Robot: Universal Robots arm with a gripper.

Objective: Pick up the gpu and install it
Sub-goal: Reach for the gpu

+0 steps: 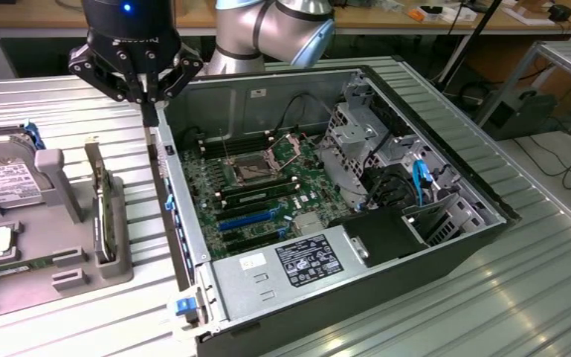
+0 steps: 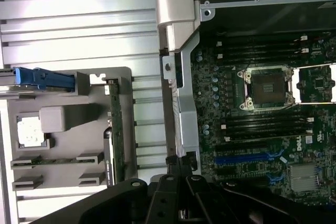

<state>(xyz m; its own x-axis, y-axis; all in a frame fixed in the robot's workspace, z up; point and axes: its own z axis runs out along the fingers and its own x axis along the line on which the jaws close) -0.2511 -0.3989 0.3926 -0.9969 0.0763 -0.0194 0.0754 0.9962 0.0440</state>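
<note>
End effector (image 1: 148, 100) clenched, nothing between its fingers, hanging over the open computer case's (image 1: 236, 93) wall on the holder side, near a corner. Gpu (image 1: 97, 197) stands on edge in a slot of the grey holder (image 1: 117, 264) on the bench (image 1: 57, 104), just beside the case, apart from the end effector. Hard drive (image 1: 3, 182) sits further toward the exterior view's left.

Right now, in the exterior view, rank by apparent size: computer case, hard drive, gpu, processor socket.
1. computer case
2. hard drive and gpu: unsure, the gpu stands edge-on
3. processor socket
</note>
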